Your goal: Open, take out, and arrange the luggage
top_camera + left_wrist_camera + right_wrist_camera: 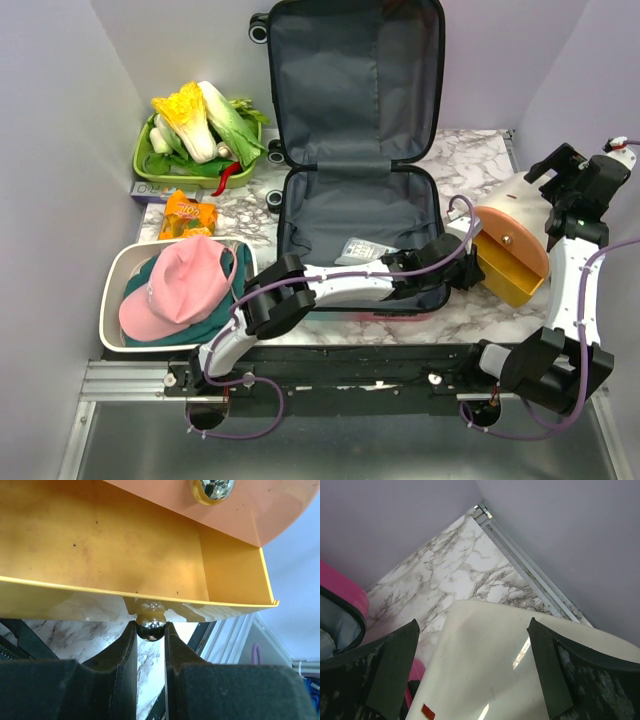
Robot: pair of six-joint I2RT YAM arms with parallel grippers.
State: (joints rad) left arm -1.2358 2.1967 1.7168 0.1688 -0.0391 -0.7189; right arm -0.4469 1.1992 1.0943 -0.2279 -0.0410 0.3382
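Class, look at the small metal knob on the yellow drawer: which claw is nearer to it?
Left. The left claw is shut on the knob of the yellow drawer. The right claw is open above the cream container, away from the knob.

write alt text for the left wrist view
The left gripper is shut on a small shiny knob at the front edge of an open yellow drawer, seen close up. Above it is a salmon-pink panel with a second knob; the marble table shows below.
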